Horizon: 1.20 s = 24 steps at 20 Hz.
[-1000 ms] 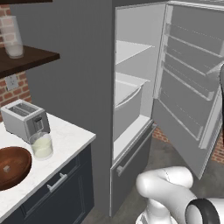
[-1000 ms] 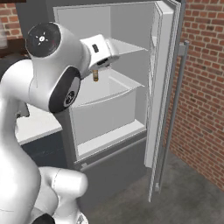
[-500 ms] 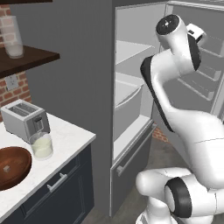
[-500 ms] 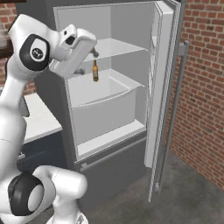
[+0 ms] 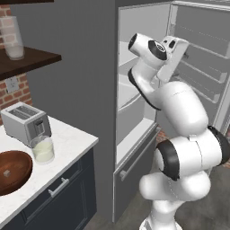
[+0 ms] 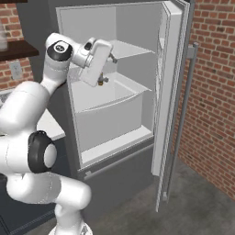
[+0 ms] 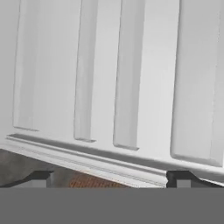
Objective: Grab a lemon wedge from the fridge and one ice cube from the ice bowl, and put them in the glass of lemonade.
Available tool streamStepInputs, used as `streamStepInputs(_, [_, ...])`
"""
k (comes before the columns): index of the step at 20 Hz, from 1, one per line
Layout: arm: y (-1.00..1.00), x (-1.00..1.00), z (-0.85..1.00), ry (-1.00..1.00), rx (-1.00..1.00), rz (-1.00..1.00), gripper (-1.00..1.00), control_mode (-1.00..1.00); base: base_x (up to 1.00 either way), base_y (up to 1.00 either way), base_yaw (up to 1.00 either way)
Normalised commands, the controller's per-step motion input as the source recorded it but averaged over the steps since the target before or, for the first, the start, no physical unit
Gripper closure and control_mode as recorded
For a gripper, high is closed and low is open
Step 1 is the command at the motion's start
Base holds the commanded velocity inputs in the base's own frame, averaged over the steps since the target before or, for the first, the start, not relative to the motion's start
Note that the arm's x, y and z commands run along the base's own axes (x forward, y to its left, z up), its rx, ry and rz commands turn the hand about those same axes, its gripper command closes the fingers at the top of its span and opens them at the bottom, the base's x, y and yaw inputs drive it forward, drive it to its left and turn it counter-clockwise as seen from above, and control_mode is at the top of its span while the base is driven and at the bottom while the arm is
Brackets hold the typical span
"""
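Note:
The fridge [image 5: 90, 67] stands open, its pale shelves and drawer [image 6: 110, 114] showing. My gripper [image 7: 109, 179] is open, its fingertips [image 7: 40, 176] wide apart with nothing between them, and it faces the ribbed inside of the fridge door [image 7: 131, 78]. The white hand [image 6: 96, 64] hangs at the height of the upper shelf, in front of the fridge opening [image 5: 174, 51]. On the counter at the left are the glass of lemonade [image 5: 43, 149] and the wooden ice bowl [image 5: 18, 164] with an ice cube [image 5: 6, 173] in it. The lemon wedge is hidden.
A brown bottle [image 6: 101, 82] peeks out just below the hand on the fridge shelf. A toaster [image 5: 24, 123] stands behind the glass. A tall frosted glass [image 5: 12, 38] sits on the wall shelf. The open door [image 6: 172, 92] and its bar handle [image 6: 186, 114] bound the right side.
The arm has swung in from the right and now stands folded before the fridge opening, the hand turned towards the door. The gripper stayed open.

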Motion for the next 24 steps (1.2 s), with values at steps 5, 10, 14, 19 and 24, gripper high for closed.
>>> streamStepInputs(5, [-0.68,0.34,-0.24,0.15,-0.01,-0.21,-1.0,-1.0,0.0,0.0,0.0])
streamStepInputs(10, [-0.59,0.07,0.0,0.01,0.0,-0.05,-1.0,-1.0,0.0,0.0,0.0])
streamStepInputs(14, [-0.7,0.29,0.0,0.01,0.0,-0.03,-1.0,-1.0,0.0,0.0,0.0])
streamStepInputs(19, [-0.78,0.32,-0.1,0.0,0.0,-0.03,-1.0,-1.0,0.0,0.0,0.0])
streamStepInputs(24, [-0.95,0.34,-0.08,0.0,0.0,-0.01,-1.0,-1.0,0.0,0.0,0.0])
